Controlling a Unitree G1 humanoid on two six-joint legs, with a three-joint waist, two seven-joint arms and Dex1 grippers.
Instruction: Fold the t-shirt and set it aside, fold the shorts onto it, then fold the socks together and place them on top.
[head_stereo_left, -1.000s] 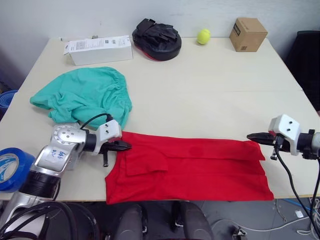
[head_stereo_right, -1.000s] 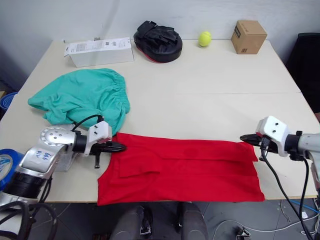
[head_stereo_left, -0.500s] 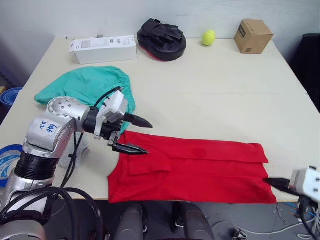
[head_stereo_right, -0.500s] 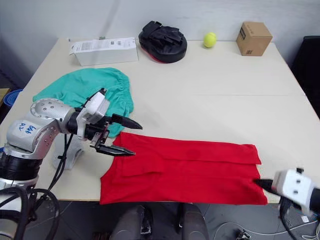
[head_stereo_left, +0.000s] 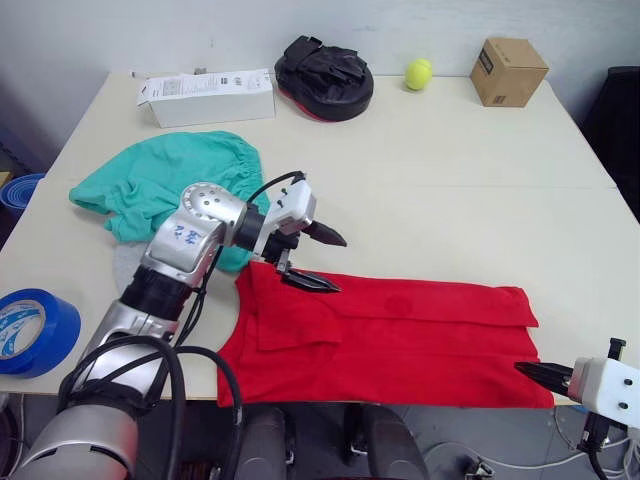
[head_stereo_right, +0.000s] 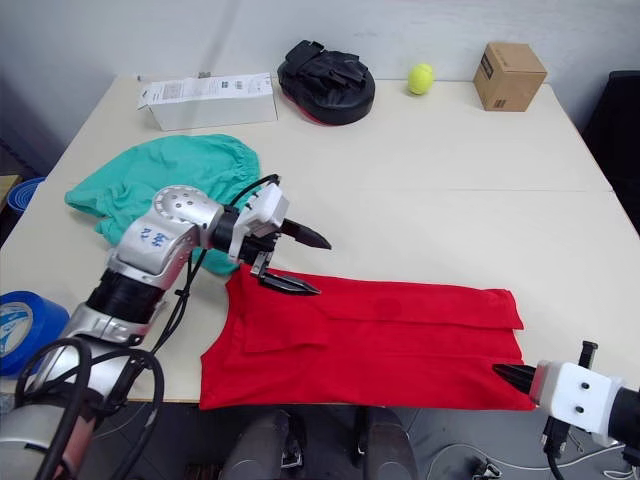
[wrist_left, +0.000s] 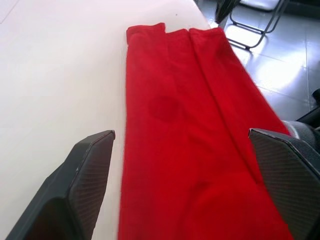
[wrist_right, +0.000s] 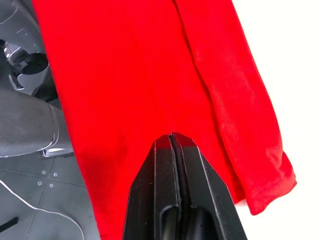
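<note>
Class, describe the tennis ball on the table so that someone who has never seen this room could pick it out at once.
Start at the table's far edge, by the wall. Between the black padded mitt and the cardboard box sits the tennis ball. It is the one round, yellow-green thing there, smaller than either neighbour.

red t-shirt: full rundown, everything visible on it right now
The t-shirt is bright red soft fabric, lying flat along the table's near edge, folded lengthwise into a long band with layered creases and a faint darker patch. The open left gripper is at its left end; the shut right gripper sits by its near right corner. Teal shorts lie just behind.
</note>
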